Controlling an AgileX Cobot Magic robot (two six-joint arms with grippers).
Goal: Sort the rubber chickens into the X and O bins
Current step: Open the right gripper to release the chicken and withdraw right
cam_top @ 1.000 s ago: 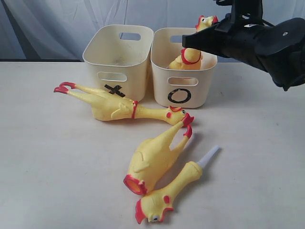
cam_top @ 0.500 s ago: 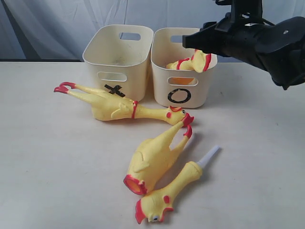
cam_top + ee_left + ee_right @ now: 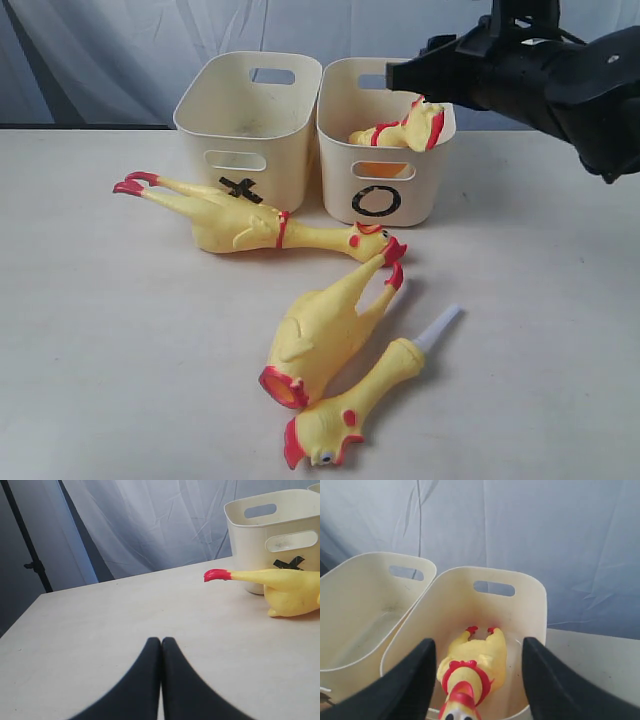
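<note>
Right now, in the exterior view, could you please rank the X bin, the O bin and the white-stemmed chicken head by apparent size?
1. The X bin and the O bin: they look alike, so I would not rank one above the other.
2. The white-stemmed chicken head: clearly smallest, though nearest the camera.

I work over a pale table (image 3: 100,350). A wrinkled grey-blue curtain (image 3: 100,60) hangs beyond its far edge. A dark pole (image 3: 23,525) stands against that curtain.

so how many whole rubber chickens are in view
2: one chicken in the O bin, a second chicken on the table before the X bin. Also a headless body and a loose head.
</note>
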